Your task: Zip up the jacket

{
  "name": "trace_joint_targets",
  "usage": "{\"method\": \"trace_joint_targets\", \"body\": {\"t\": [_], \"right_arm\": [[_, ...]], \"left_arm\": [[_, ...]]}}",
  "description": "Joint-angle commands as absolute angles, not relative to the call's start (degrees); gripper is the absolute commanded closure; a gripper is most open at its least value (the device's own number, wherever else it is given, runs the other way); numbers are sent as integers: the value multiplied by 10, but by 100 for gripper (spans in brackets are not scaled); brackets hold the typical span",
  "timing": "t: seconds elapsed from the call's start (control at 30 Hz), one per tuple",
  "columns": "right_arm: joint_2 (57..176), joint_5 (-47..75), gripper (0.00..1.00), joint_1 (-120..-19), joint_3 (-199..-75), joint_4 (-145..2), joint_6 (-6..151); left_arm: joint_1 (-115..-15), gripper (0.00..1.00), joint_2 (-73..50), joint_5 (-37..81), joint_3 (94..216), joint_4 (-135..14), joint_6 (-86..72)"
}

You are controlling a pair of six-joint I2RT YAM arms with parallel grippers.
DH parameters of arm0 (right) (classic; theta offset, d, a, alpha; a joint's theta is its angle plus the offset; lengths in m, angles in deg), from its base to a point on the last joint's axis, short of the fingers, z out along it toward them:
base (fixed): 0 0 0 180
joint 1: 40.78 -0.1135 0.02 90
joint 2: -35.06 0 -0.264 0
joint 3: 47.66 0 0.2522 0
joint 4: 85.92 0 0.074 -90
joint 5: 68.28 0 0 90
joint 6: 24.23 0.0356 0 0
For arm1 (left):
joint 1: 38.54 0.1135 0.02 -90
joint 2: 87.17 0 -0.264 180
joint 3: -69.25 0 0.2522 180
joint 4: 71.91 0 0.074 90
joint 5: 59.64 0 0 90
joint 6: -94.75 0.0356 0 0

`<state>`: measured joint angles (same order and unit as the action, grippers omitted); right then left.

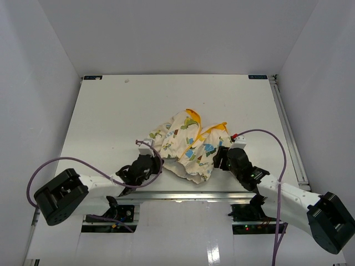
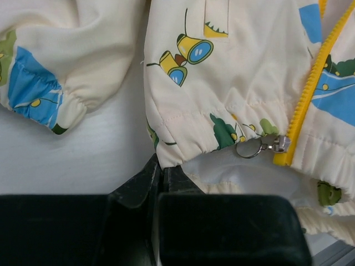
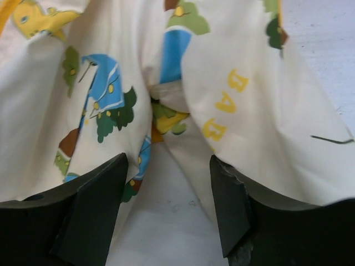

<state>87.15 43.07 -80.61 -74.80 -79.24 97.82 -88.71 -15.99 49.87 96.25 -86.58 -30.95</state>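
The jacket (image 1: 188, 144) lies crumpled on the white table between my two grippers, cream with cartoon prints and yellow-orange hood lining at its far side. My left gripper (image 1: 150, 162) is at its left near edge. In the left wrist view the gripper (image 2: 161, 164) is shut, with the elastic hem corner of the jacket (image 2: 244, 83) pinched at its tips. The yellow zipper (image 2: 305, 100) runs up on the right, and its metal ring pull (image 2: 252, 147) is at the hem. My right gripper (image 1: 219, 157) is open with folds of the jacket (image 3: 249, 111) over both fingers (image 3: 100, 194) and bare table between them.
A sleeve cuff (image 2: 39, 94) lies left of the hem in the left wrist view. A metal rail (image 1: 288, 127) runs along the table's right edge and another (image 1: 183, 195) along the near edge. White walls enclose the table (image 1: 111, 105).
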Motion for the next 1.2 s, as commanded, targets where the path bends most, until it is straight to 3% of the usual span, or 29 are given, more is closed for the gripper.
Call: {"method": "trace_joint_targets", "body": {"t": [0.0, 0.07, 0.23, 0.43, 0.63, 0.9, 1.0, 1.17], "right_arm": [[888, 493, 39, -807, -769, -818, 962], [894, 511, 44, -807, -776, -817, 953], [901, 517, 46, -808, -837, -764, 938], [835, 470, 44, -825, -885, -682, 951], [804, 337, 39, -845, -860, -779, 977], [990, 406, 26, -922, -908, -847, 1017], [1036, 436, 27, -943, -912, -845, 1027], [1019, 475, 40, -953, -846, -876, 1027]], "left_arm": [[-908, 84, -228, 562, 912, -897, -344], [-911, 79, -256, 561, 907, -888, -344], [-926, 46, -299, 551, 920, -849, -334], [-937, 36, -344, 586, 973, -738, -331], [-942, 33, -362, 525, 999, -743, -293], [-941, 33, -271, 548, 1016, -754, -282], [-941, 37, -247, 569, 1024, -742, -286], [-941, 39, -259, 551, 1024, -735, -284]]}}
